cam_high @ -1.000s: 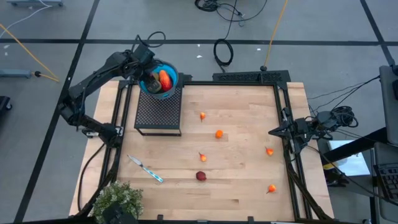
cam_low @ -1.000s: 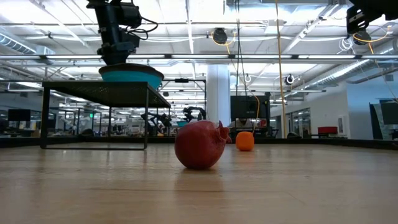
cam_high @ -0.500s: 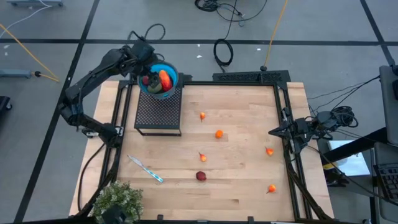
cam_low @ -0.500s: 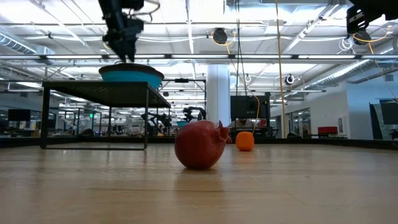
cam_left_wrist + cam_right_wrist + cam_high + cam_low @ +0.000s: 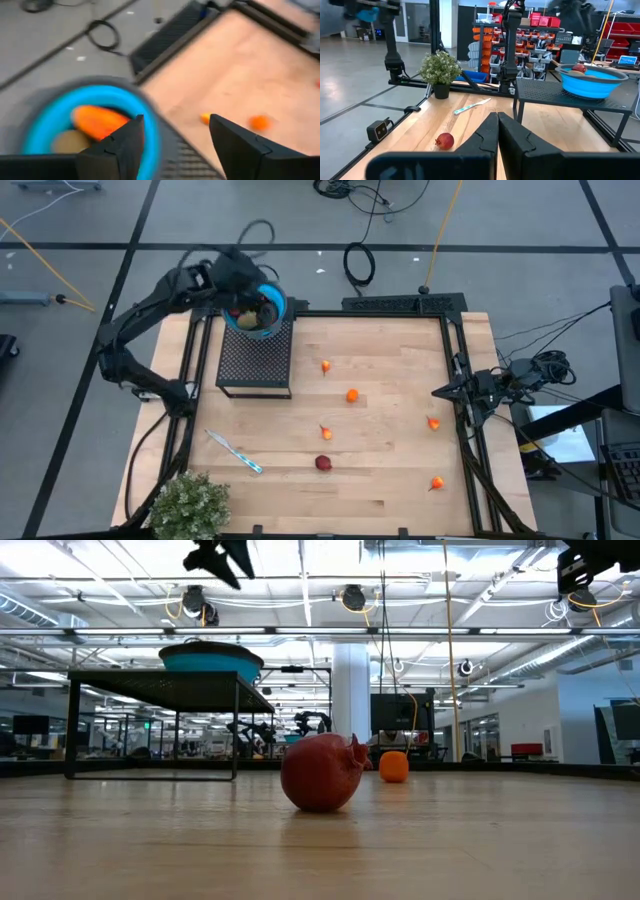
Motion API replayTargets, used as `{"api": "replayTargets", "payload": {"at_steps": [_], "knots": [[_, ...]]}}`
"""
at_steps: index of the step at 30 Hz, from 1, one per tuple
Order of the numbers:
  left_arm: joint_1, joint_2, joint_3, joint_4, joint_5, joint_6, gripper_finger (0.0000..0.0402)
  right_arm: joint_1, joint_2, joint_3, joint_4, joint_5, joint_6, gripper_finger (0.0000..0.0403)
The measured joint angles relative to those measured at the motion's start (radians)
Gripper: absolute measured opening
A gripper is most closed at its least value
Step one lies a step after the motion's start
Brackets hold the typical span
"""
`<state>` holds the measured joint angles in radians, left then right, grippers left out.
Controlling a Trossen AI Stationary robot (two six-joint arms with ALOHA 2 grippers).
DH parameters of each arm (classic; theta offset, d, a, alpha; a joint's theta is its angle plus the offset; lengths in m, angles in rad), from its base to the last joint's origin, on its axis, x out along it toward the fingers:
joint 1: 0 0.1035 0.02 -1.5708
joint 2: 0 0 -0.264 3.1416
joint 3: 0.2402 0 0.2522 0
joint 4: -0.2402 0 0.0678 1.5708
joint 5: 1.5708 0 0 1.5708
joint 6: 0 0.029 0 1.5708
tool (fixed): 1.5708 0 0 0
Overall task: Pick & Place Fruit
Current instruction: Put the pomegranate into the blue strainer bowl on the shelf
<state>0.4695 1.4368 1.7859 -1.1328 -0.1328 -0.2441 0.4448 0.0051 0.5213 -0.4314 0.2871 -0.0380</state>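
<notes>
Fruit point(image 5: 97, 121) in bowl point(image 5: 40, 125) beneath open left claw point(image 5: 175, 145)

Blue bowl point(image 5: 268, 315) on black mesh stand point(image 5: 256, 360), far-left table corner. Knife with a blue-and-white handle lies near potted green plant point(image 5: 190, 506). Cable coil point(image 5: 359, 264) on floor.

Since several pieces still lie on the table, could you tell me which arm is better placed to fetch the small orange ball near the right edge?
Probably the right: its shut gripper waits beside that small orange ball, while the left gripper hangs open over the blue bowl.
</notes>
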Motion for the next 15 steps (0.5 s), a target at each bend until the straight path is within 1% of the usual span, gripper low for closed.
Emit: {"api": "replayTargets", "payload": {"at_steps": [4,6,12,15], "knots": [[-0.138,0.000,0.000,0.011,0.000,-0.106,0.0191,0.000,0.000,0.000,0.000,0.000,0.000,0.0004],[-0.215,0.000,0.000,0.037,-0.020,-0.157,0.0179,0.000,0.000,0.000,0.000,0.000,0.000,0.0004],[-0.444,0.021,0.000,0.107,-0.163,-0.251,0.0146,0.000,0.000,0.000,0.000,0.000,0.000,0.0004],[-0.541,0.061,0.000,0.141,-0.220,-0.290,0.0131,0.000,0.000,0.000,0.000,-0.001,0.000,0.0004]]}}
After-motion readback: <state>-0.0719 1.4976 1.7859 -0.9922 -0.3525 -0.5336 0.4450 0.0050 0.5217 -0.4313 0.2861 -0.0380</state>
